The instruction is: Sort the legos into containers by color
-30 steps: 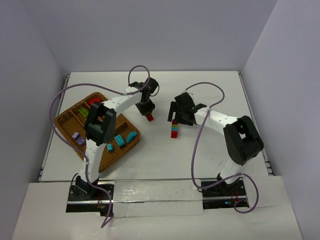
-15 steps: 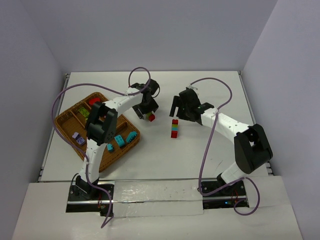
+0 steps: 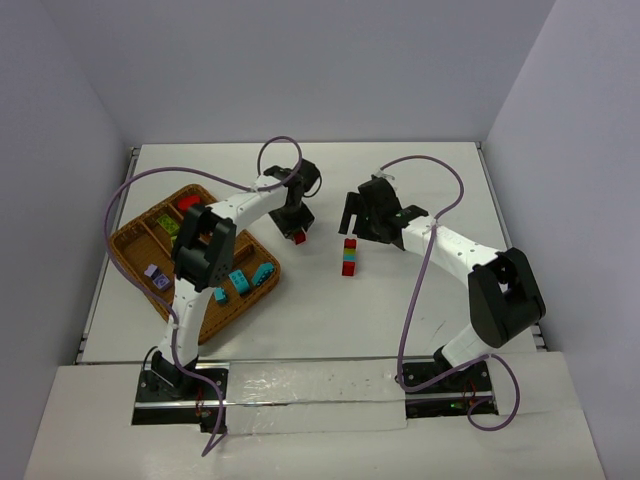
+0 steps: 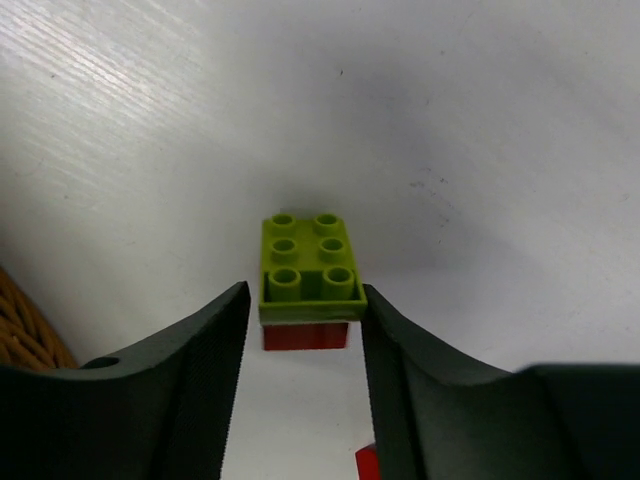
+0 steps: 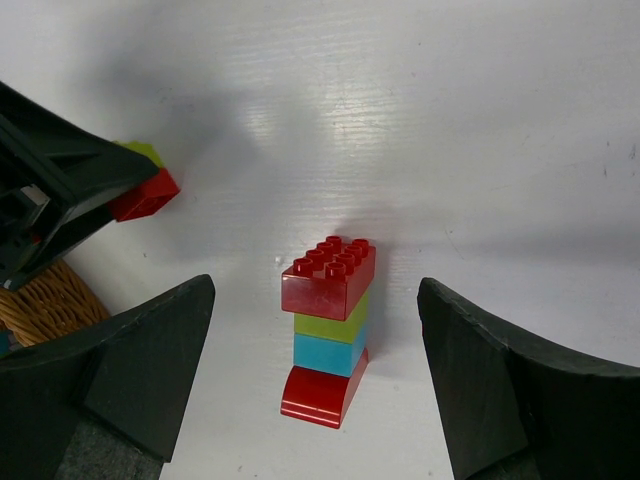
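Observation:
My left gripper [image 3: 297, 228] [image 4: 305, 300] is part open around a small pair of bricks, green on red [image 4: 306, 275], between the fingertips just right of the wicker tray [image 3: 130, 250]. The pair also shows in the right wrist view [image 5: 145, 192]. A standing stack [image 3: 348, 256] [image 5: 330, 330] has a red brick on top, then green, teal and a curved red base. My right gripper [image 3: 352, 222] [image 5: 315, 290] is open wide just behind the stack, apart from it. The tray holds a red brick [image 3: 187, 203], a green one [image 3: 166, 224], a purple one [image 3: 153, 272] and teal ones [image 3: 240, 280].
The tray's woven rim shows at the left edge of both wrist views [image 4: 25, 335] [image 5: 50, 295]. Purple cables loop above both arms. Walls enclose the white table on three sides. A small red edge [image 4: 368, 462] shows by my left gripper's right finger.
The right gripper has drawn back from the stack, which stays standing. The left gripper turned slightly, letting go of the green-and-red pair.

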Motion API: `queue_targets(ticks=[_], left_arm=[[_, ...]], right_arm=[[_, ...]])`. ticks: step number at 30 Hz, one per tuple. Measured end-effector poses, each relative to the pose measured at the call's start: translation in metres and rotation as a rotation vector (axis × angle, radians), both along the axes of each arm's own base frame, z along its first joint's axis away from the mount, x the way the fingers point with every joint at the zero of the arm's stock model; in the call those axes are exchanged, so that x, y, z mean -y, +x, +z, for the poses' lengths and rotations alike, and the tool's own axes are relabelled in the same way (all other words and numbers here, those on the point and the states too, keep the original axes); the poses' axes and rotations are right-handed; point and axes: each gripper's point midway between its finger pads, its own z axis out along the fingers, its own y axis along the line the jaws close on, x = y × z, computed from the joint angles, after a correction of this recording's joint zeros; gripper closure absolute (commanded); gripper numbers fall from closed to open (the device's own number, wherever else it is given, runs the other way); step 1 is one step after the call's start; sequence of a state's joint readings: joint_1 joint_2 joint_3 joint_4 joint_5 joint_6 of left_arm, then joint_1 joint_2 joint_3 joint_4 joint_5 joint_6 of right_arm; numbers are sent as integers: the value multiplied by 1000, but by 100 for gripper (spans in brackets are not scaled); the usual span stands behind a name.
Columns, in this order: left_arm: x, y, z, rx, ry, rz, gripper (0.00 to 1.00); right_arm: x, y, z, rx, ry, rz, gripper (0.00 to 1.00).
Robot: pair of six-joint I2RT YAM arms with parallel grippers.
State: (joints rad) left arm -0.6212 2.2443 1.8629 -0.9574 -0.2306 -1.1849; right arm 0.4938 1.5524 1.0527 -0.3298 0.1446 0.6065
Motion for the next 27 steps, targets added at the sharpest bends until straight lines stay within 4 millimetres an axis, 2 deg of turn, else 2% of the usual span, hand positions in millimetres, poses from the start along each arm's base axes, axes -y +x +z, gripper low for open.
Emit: queue_targets(ticks=[5,12,16,20,27], left_arm=[[4,6,12,18,-15,16,40],[0,12,15,29,-19,29,41],[-9,18,15,29,-15,44,29],[-16,23,15,31,-16,53,30],[-15,22,15,25,-17,34,41]], right_arm=[[0,0,0,0,-2,7,11],[0,0,0,-1,-4,17,11],[0,0,0,-1,-4,20,11],[0,-1,-1,-4,0,23,11],[-1,-1,-1,-7,3,26,11]])
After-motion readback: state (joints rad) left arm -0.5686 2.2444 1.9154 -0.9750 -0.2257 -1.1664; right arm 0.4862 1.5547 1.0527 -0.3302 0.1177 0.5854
